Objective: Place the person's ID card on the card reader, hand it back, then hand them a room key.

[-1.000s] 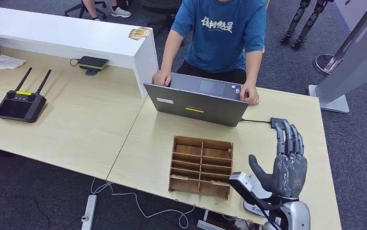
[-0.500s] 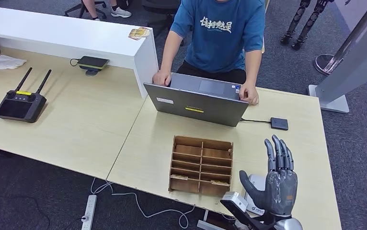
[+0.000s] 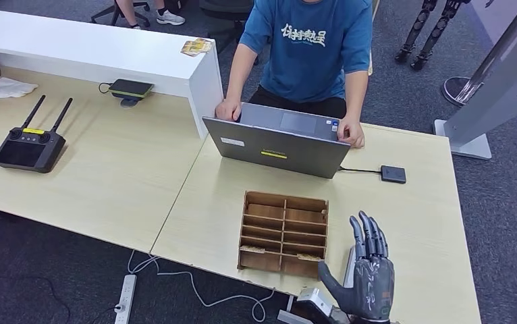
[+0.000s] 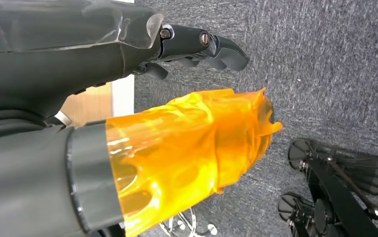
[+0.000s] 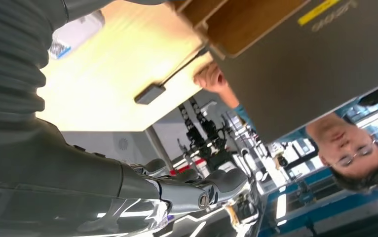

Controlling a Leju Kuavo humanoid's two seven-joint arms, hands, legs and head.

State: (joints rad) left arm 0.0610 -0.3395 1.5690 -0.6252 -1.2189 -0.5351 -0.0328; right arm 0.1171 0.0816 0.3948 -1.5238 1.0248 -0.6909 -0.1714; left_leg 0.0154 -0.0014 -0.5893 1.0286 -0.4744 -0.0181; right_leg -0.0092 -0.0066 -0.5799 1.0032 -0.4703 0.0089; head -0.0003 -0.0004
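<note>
My right hand (image 3: 367,283) stands open over the near right edge of the table, fingers straight and pointing up, thumb apart, nothing in it; the right wrist view shows its fingers (image 5: 197,190) bare. A white device (image 3: 347,265) with a blue label (image 5: 76,34) lies partly hidden behind that hand. A small black box (image 3: 393,174) on a cable sits beside the laptop. The wooden divider box (image 3: 284,233) holds a few cards in its front slots. A person in a blue shirt (image 3: 313,47) has both hands on the laptop. My left hand (image 4: 128,98) hangs over carpet, holding nothing.
The open laptop (image 3: 276,145) stands behind the divider box. On the left table lie a black remote controller (image 3: 30,145), a dark pad (image 3: 131,88) and a tissue (image 3: 7,88). Yellowish cards (image 3: 196,46) rest on the white counter (image 3: 94,50). A power strip (image 3: 126,297) lies on the floor.
My right hand has come down and back from near the black box toward the table's near edge, staying open. The person and the things on the table have not moved.
</note>
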